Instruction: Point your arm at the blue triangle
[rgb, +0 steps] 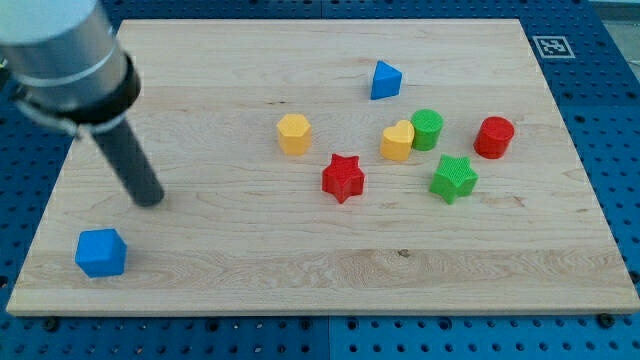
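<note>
Our dark rod's bare tip (150, 199), clamping nothing, moves near the blue cube (101, 252), well apart from the blue plastic triangle (385, 80); pointing not yet achieved.

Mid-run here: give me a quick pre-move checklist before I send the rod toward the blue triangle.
1. Target in view: blue triangle sits near the view's top, apart from other blocks: ok.
2. Position of my tip: far to the view's left, near the blue cube, not at the target: not ok.
3. Tip touching any block: none: ok.
4. Straight path to target: yellow hexagon lies just below that line: cannot tell.
5. Cluster near target: yellow heart touches green cylinder, both below the triangle: ok.
</note>
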